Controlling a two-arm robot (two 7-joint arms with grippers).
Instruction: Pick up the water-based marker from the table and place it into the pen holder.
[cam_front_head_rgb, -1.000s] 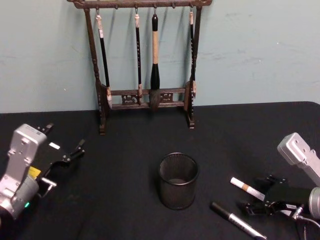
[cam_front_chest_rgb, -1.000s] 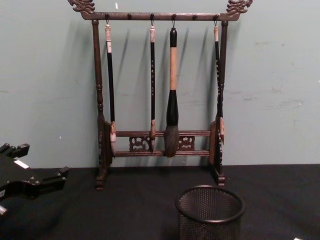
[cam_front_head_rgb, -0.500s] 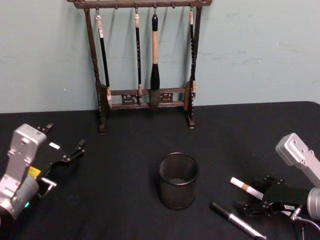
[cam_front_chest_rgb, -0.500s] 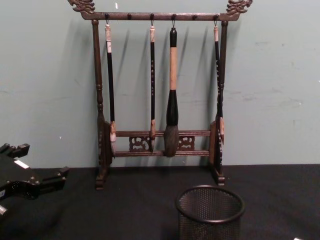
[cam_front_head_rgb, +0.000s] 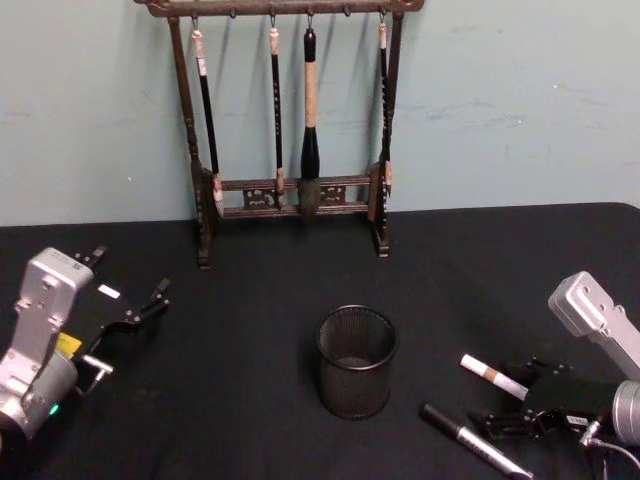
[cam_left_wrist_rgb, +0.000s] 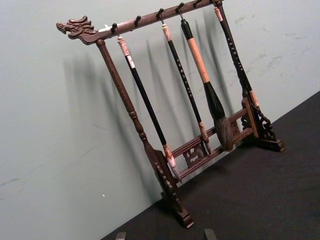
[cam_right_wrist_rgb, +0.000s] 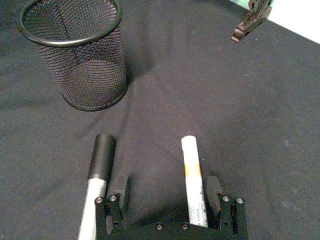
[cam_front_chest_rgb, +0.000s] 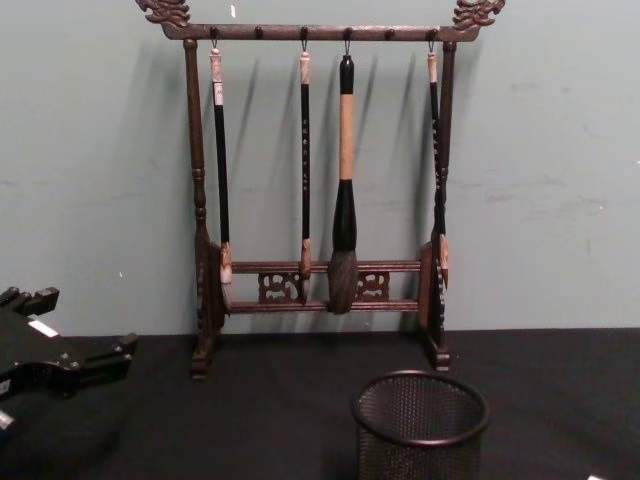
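Note:
The water-based marker (cam_front_head_rgb: 491, 376), white-capped with a tan band, lies flat on the black table (cam_front_head_rgb: 240, 410) to the right of the pen holder (cam_front_head_rgb: 357, 372). My right gripper (cam_front_head_rgb: 512, 395) sits low over the marker's barrel end, open. In the right wrist view the marker (cam_right_wrist_rgb: 193, 176) lies between the two fingers of the right gripper (cam_right_wrist_rgb: 167, 192), closer to one pad, untouched by either. The round black mesh pen holder (cam_right_wrist_rgb: 75, 55) stands upright beyond the marker's cap. My left gripper (cam_front_head_rgb: 128, 275) hovers open at the table's left side, far from the marker.
A second marker with a black cap (cam_front_head_rgb: 470, 440) lies beside the white one, just outside one right finger (cam_right_wrist_rgb: 119, 192). A tall carved wooden brush rack (cam_front_head_rgb: 290, 130) with hanging brushes stands at the back against the wall. The pen holder (cam_front_chest_rgb: 420, 430) also shows in the chest view.
My right gripper has sunk a little lower around the white-capped marker. The left arm, marker and pen holder have not moved.

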